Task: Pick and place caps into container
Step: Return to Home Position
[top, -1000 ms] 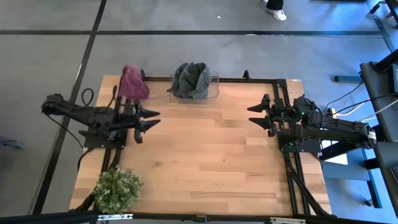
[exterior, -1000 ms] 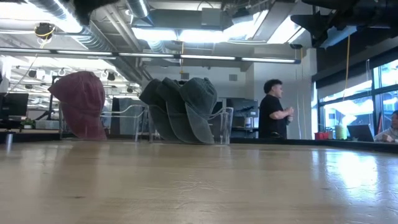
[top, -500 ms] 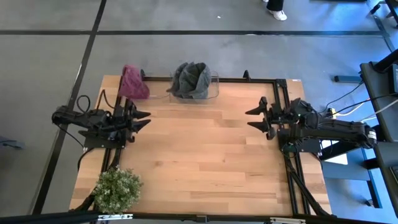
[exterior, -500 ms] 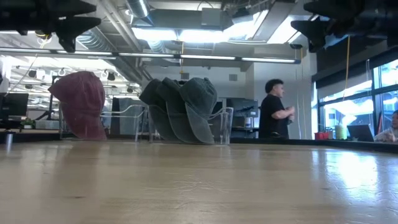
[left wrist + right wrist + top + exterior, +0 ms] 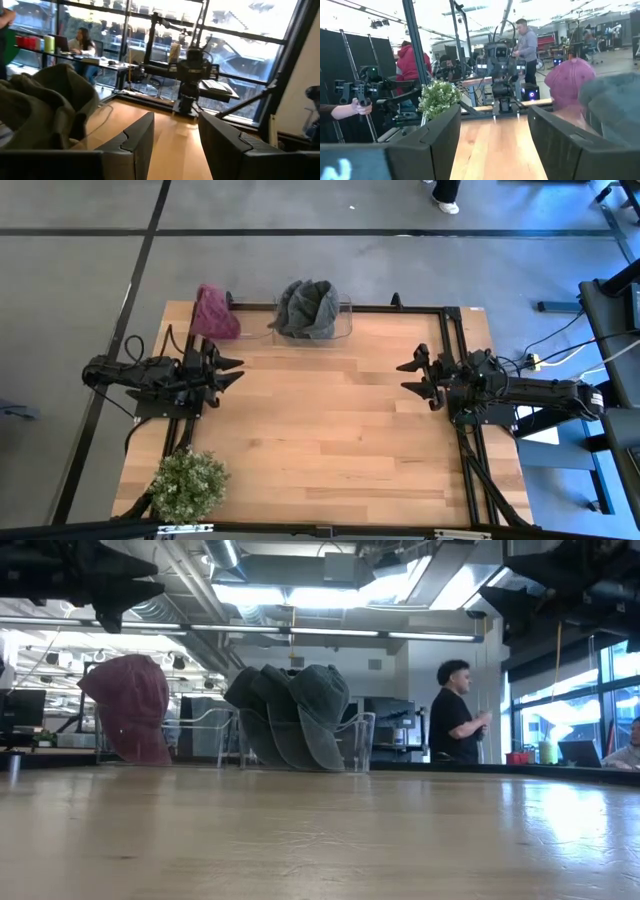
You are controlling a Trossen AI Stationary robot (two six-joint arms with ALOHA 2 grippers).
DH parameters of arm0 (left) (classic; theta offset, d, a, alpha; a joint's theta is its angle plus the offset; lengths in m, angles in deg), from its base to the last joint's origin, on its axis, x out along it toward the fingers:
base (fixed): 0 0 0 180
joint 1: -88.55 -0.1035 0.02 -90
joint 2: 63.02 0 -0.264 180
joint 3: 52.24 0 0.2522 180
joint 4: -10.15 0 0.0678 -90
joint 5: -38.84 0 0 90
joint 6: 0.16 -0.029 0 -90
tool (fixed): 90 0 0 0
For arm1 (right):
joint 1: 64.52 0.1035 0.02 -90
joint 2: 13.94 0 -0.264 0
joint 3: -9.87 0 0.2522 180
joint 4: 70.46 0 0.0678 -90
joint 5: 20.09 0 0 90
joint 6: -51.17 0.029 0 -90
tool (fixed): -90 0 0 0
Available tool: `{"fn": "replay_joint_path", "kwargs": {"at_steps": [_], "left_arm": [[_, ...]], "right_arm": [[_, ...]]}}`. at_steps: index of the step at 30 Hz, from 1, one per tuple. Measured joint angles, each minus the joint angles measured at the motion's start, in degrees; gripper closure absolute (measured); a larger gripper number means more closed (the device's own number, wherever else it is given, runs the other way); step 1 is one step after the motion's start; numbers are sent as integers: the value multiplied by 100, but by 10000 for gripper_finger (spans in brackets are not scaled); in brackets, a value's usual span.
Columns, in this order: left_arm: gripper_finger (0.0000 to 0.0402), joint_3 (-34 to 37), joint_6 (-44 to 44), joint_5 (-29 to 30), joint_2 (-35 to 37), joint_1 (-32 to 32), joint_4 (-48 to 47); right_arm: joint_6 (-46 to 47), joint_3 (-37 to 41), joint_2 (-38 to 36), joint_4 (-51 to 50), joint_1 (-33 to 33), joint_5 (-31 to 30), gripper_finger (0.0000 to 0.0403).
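The maroon cap (image 5: 214, 313) (image 5: 130, 705) stands on the table at its far-left corner, left of the container and apart from it. Three grey-green caps (image 5: 308, 307) (image 5: 290, 715) are bunched upright in the clear container (image 5: 346, 323) (image 5: 366, 740) at the far edge. My left gripper (image 5: 238, 370) (image 5: 175, 125) hovers open above the table's left side, nearer than the maroon cap. Over the right side, my right gripper (image 5: 401, 377) (image 5: 494, 117) hovers open. Its wrist view shows the maroon cap (image 5: 570, 82) and a grey-green cap (image 5: 615, 100).
A bushy green plant (image 5: 188, 484) (image 5: 437, 97) stands at the near-left corner. Bare wood (image 5: 330, 430) lies between the two arms. Black frame rails (image 5: 400, 307) run along the table's far and side edges. A person (image 5: 455, 725) stands in the room beyond the table.
My left gripper has drawn back a little toward the table's left edge and come lower, staying open. My right gripper has shifted slightly toward the near edge. The caps and the container have not moved.
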State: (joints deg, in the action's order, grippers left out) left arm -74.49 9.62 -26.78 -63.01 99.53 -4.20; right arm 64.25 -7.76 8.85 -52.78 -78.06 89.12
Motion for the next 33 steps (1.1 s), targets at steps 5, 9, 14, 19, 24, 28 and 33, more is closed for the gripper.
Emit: {"fn": "replay_joint_path", "kwargs": {"at_steps": [5, 9, 14, 19, 24, 28, 33], "left_arm": [[251, 0, 52, -54, 0, 1, -173], [251, -2, 121, 6, 0, 2, -478], [251, 0, 426, -20, 0, 4, -818], [251, 225, 366, -15, 0, 4, -261], [251, 700, 270, -113, 0, 2, 448], [251, 802, 384, -138, -13, 0, 451], [251, 802, 291, 38, -5, 0, 460]], "right_arm": [[12, 336, -309, 355, 0, -3, 170], [-134, 330, -400, 260, -11, -3, 170], [-134, 330, -472, -198, -11, -79, 170], [-52, 330, -473, -305, -13, -172, 170], [39, 330, -502, -249, -13, -172, 170], [-21, 330, -539, -246, -13, -171, 170], [-168, 330, -537, -264, -15, -170, 170]]}}
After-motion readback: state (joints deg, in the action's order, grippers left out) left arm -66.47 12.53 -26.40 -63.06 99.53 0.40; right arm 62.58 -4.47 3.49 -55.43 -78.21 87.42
